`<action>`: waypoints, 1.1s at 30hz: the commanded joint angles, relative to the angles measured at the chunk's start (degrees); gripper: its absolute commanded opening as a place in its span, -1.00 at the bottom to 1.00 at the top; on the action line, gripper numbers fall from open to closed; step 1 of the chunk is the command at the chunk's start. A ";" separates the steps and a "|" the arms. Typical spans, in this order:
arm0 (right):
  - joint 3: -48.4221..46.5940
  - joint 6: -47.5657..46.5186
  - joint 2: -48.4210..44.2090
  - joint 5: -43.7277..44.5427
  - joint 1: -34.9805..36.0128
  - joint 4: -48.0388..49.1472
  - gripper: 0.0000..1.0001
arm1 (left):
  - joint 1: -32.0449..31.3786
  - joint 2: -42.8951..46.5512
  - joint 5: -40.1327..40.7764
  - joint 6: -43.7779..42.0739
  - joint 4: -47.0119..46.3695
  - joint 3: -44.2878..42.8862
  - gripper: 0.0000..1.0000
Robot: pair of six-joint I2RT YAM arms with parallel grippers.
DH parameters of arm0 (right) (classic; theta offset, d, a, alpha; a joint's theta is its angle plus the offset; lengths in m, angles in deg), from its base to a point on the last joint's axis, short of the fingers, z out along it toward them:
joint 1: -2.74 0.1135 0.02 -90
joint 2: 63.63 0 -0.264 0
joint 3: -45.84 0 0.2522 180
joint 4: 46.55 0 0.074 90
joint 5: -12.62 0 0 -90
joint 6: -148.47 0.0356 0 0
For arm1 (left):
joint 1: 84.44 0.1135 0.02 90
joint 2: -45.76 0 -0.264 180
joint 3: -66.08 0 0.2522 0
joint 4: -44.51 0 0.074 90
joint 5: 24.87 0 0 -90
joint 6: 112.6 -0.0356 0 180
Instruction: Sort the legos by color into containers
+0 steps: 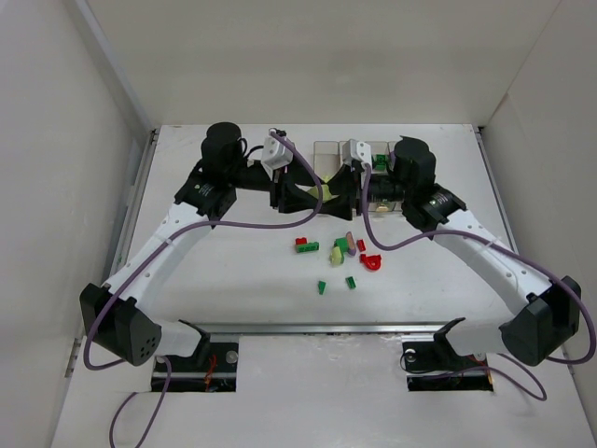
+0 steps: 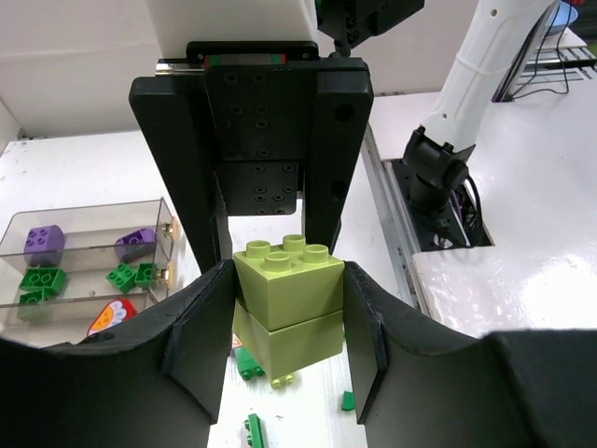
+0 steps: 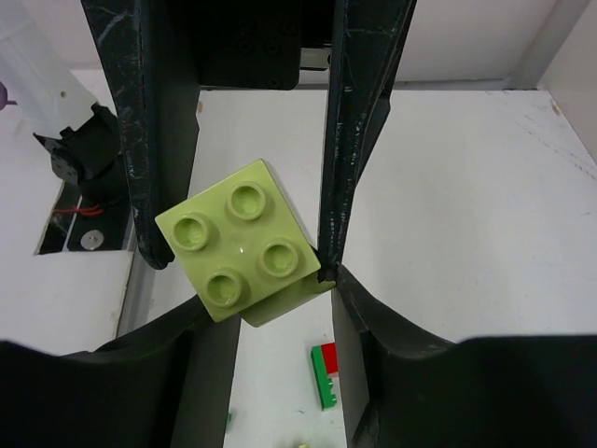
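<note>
A clump of two stacked pale yellow-green bricks [image 2: 287,308] is held in mid-air above the table's middle, seen in the top view [image 1: 328,183]. My left gripper [image 2: 284,327] [image 1: 306,196] is shut squarely on its sides. My right gripper [image 3: 266,299] [image 1: 349,191] meets it from the opposite side, its jaws closed in on the top brick [image 3: 242,243], which sits turned between them with a corner against the right finger. The clear containers [image 2: 89,217] [image 1: 338,149] lie behind the grippers and hold purple bricks [image 2: 44,245] and green bricks [image 2: 131,274].
Loose bricks lie on the table below: a red-green pair [image 1: 306,246] [image 3: 325,373], a purple and yellow-green clump [image 1: 345,246], red pieces [image 1: 370,261] and small green ones [image 1: 321,287] [image 1: 351,282]. White walls enclose the table. A metal rail [image 1: 308,328] runs along the near edge.
</note>
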 commanded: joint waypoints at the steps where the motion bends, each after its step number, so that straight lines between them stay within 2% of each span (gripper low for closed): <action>1: -2.20 1.39 -1.61 -1.43 0.44 4.55 -0.78 | -0.33 1.17 0.48 -1.08 -1.28 0.36 -1.00; 2: -2.20 1.39 -1.61 -0.90 0.44 4.55 -0.94 | -0.33 1.17 1.01 -1.08 -1.28 0.36 -0.91; 3: -2.20 1.39 -1.61 -0.89 0.44 4.55 -1.00 | -0.33 1.17 1.02 -0.47 -1.28 0.36 -0.69; 6: -1.67 1.39 -2.13 0.68 0.44 4.55 -1.00 | -0.33 1.17 1.55 -0.47 -1.28 0.36 -0.44; 7: -1.15 1.39 -2.14 1.47 0.44 4.55 -1.00 | -0.33 1.17 2.07 -0.47 -0.76 0.36 -0.10; 9: -1.14 2.00 -2.75 3.57 0.44 4.55 -1.00 | -0.33 1.17 3.30 -0.47 -0.75 0.36 0.18; 12: 0.08 2.53 -3.37 5.69 0.44 4.55 -1.00 | -0.33 1.69 5.75 -0.47 -0.14 0.36 0.42; 21: 2.01 4.20 -3.98 12.28 0.44 4.55 -1.00 | -0.33 2.83 14.99 1.20 -1.72 -0.34 0.59; 25: 2.55 5.43 -3.98 14.57 0.97 4.55 -1.00 | -0.86 3.45 15.61 -2.48 -0.23 -1.66 0.61; 26: 2.55 5.43 -3.98 15.36 0.97 4.55 -1.00 | -1.64 3.45 15.61 -5.62 2.30 -2.35 0.61; 27: 2.55 5.43 -3.98 15.97 0.97 4.55 -1.00 | -2.70 3.45 15.61 -7.48 3.80 -3.32 0.59; 28: 2.55 5.96 -3.98 15.98 0.97 4.55 -1.00 | -3.32 3.45 15.61 -9.15 5.39 -3.85 0.48; 32: 2.55 6.49 -2.85 16.51 1.49 4.55 -1.00 | -6.57 3.45 21.05 -15.75 9.61 -4.38 0.21; 33: 2.55 6.49 -2.84 16.51 1.49 4.55 -1.00 | -6.57 2.84 22.19 -17.07 10.93 -4.91 0.21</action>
